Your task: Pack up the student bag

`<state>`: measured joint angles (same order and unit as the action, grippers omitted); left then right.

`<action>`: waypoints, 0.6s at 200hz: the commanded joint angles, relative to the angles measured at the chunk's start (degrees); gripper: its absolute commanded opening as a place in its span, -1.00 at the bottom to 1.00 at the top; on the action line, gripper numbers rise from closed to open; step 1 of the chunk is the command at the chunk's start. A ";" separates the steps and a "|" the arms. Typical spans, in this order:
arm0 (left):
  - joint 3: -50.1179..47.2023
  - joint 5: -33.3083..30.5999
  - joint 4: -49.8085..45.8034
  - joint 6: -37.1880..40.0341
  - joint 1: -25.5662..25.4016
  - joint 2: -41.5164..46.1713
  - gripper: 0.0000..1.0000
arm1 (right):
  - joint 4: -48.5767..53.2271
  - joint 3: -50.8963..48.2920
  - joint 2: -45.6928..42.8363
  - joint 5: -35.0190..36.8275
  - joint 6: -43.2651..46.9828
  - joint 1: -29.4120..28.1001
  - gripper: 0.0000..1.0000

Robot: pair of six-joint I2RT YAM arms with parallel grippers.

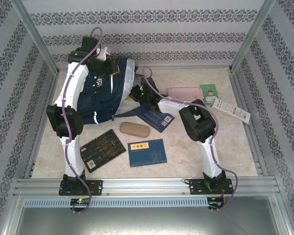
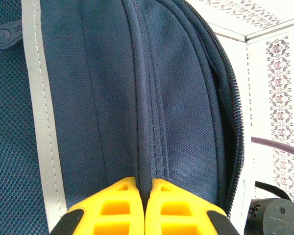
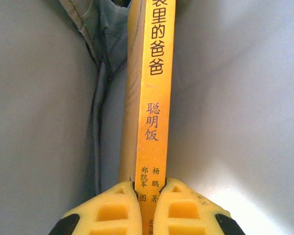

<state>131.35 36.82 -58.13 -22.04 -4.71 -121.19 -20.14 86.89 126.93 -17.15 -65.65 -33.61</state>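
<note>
1. The table (image 1: pixel 235 147) is fenced by metal rails on the left, right and near sides, with patterned walls behind them. The widest bare stretch is near and right, beside my right arm.
2. The middle is crowded. A dark patterned book (image 1: pixel 103 149) and a blue book (image 1: pixel 147 152) lie near, a tan pouch (image 1: pixel 134 129) sits just beyond them, and a dark blue book (image 1: pixel 157 119) lies close under my right forearm.
3. Far right, a pink flat case (image 1: pixel 183 93), a green card (image 1: pixel 209 91) and a white strip packet (image 1: pixel 231 110) lie close together.
4. The student bag (image 1: pixel 105 93) stands far and left of centre, with both my arms reaching to it, 1 from each side.
5. Its shell is coarse woven navy fabric with raised stitched seams. A pale reflective stripe (image 2: pixel 41 122) runs along the left, and a toothed zip (image 2: pixel 235 107) curves down the right edge.
6. My left gripper (image 2: pixel 144 188) is closed. Its 2 yellow ribbed fingers pinch a raised seam of the bag, with the fabric running straight away from them.
7. My right gripper (image 3: pixel 148 188) is clamped on the spine of a thin yellow book (image 3: pixel 154 88) printed with dark characters, held edge-on.
8. Smooth pale grey surfaces press close on both sides of that book, and a fold of grey cloth shows at the upper left. Seen from above, this gripper sits at the bag's right edge.
</note>
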 commanded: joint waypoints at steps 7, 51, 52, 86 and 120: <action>1.26 6.49 3.95 2.52 0.58 1.39 -1.00 | -17.99 -1.69 0.09 -6.22 -5.21 0.56 -1.00; 0.93 9.33 4.97 1.41 0.58 1.14 -1.00 | -21.34 4.05 4.86 -7.54 -9.15 -1.41 -1.00; 0.88 9.41 4.96 1.40 0.58 1.13 -1.00 | -21.25 4.24 5.06 -7.50 -9.15 -1.53 -1.00; 0.93 10.09 5.30 1.07 0.59 1.22 -1.00 | -14.31 10.49 9.76 -5.79 -7.10 -3.91 -1.00; 0.91 10.09 4.96 1.32 0.53 1.19 -1.00 | -6.25 15.70 13.60 -4.99 -5.22 -5.14 -1.00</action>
<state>131.35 41.65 -58.08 -21.80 -4.27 -121.23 -30.09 98.00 138.39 -22.46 -73.14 -37.74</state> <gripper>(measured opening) 0.059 0.109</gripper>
